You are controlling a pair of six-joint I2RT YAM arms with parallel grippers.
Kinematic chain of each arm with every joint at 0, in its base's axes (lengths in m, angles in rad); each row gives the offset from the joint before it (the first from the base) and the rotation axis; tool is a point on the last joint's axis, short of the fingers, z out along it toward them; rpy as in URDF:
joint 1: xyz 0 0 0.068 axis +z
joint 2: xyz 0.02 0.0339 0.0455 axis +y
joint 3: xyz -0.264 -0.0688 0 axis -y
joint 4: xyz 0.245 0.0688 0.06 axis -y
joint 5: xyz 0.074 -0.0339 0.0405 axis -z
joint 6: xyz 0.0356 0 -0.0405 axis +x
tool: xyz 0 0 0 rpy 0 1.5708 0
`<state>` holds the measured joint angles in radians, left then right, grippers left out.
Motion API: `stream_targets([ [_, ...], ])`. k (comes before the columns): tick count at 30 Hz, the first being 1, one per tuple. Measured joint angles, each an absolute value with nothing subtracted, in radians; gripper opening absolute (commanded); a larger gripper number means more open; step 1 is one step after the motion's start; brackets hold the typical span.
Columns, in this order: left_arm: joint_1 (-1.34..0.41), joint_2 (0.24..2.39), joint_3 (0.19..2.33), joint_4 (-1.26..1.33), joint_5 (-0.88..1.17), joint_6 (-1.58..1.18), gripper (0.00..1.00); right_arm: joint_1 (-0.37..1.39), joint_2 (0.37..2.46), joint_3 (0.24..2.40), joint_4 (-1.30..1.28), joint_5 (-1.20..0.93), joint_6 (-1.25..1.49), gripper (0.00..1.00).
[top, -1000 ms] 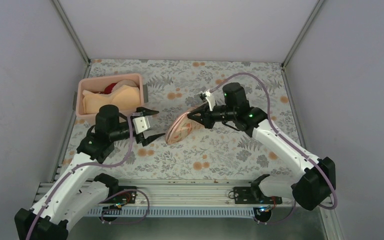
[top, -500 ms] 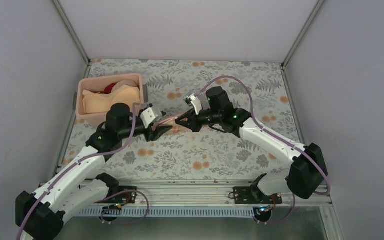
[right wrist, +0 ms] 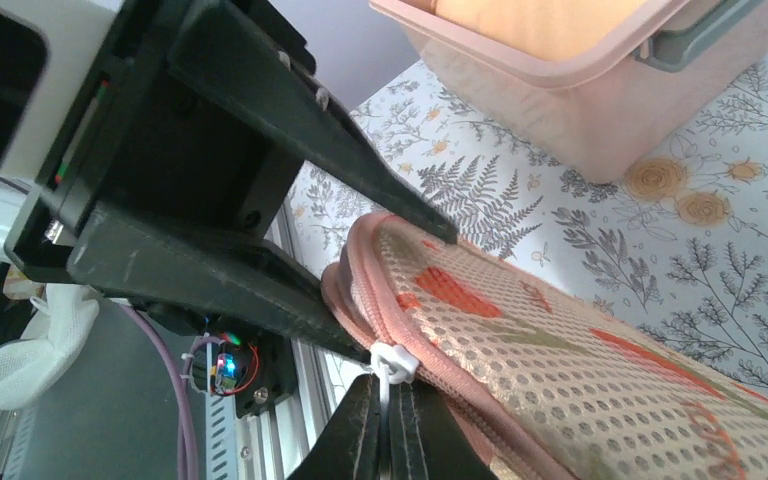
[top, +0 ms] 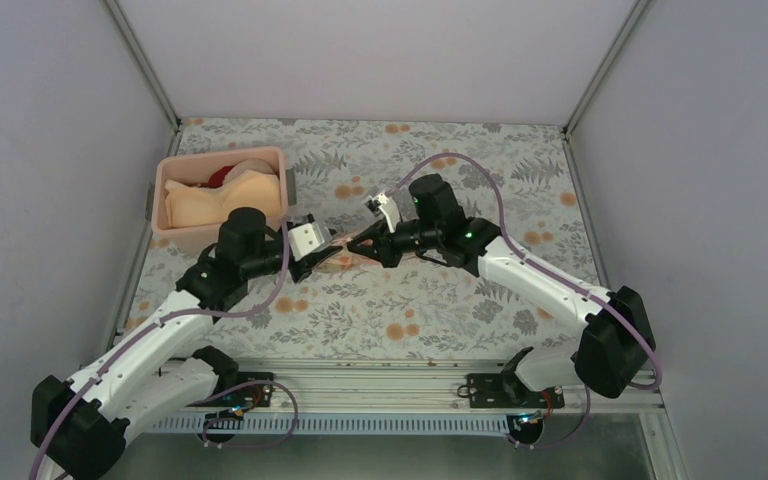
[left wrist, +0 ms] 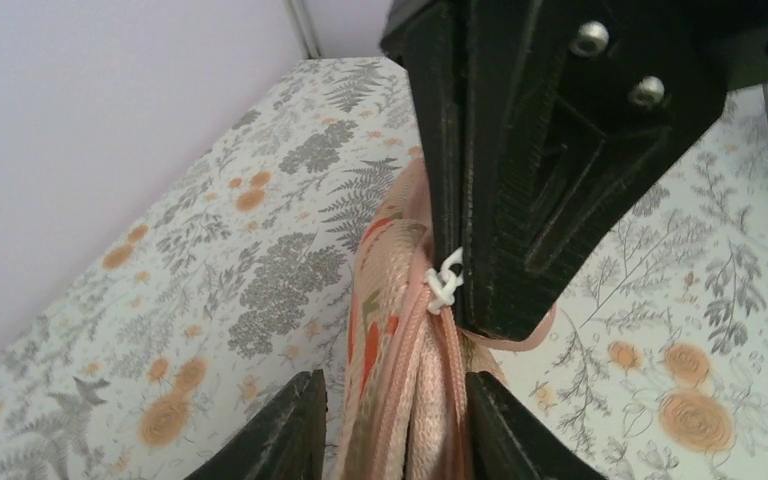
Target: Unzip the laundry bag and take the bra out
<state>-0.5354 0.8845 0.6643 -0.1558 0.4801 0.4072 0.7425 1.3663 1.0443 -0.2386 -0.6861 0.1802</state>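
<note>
Over the floral-print worktop (top: 430, 300), my two arms meet near its middle, each reaching in from its own side. The pink plastic bin (top: 222, 155) sits on the far left of the worktop, near the left wall, with a peach garment (top: 200, 200) filling most of it and a red garment (top: 222, 176) showing at its far edge. Just right of the bin, the laundry bag (right wrist: 560, 350), a peach-pink mesh pouch with red-orange marks and pink zip edging, is held up off the worktop, edge-up between my two end effectors. What it holds cannot be made out through the mesh. My left end effector (left wrist: 397, 395) straddles the bag's left end, its jaws drawn in to a narrow gap. One finger (left wrist: 505, 440) lies against the pink edging, while a sliver of worktop shows between the other finger (left wrist: 280, 435) and the mesh, so I cannot tell whether it grips. My right end effector (right wrist: 390, 400), facing the left one almost tip to tip, is pinched fully together on the small white zip pull (right wrist: 392, 360), which sits at the end of the zip, just beside my left fingers.
</note>
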Motion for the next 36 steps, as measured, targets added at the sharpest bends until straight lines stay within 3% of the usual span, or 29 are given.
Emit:
stream_targets([
  [2,-0.542,0.890,0.664,-0.159,0.480,0.436,0.07,0.746,1.366,1.045,-0.239,-0.688,0.176,0.03],
  [3,-0.544,0.891,0.664,-0.160,0.480,0.443,0.03,0.746,1.366,1.045,-0.239,-0.691,0.173,0.03],
  [12,-0.552,0.883,0.662,-0.167,0.485,0.533,0.02,0.714,1.366,1.045,-0.250,-0.724,0.143,0.04],
  [22,-0.552,0.851,0.621,-0.154,0.451,0.678,0.02,0.514,1.364,0.987,-0.338,-0.801,0.110,0.04],
  [36,-0.399,0.800,0.559,-0.140,0.538,0.520,0.02,0.263,1.348,0.917,-0.390,-0.862,0.109,0.04],
])
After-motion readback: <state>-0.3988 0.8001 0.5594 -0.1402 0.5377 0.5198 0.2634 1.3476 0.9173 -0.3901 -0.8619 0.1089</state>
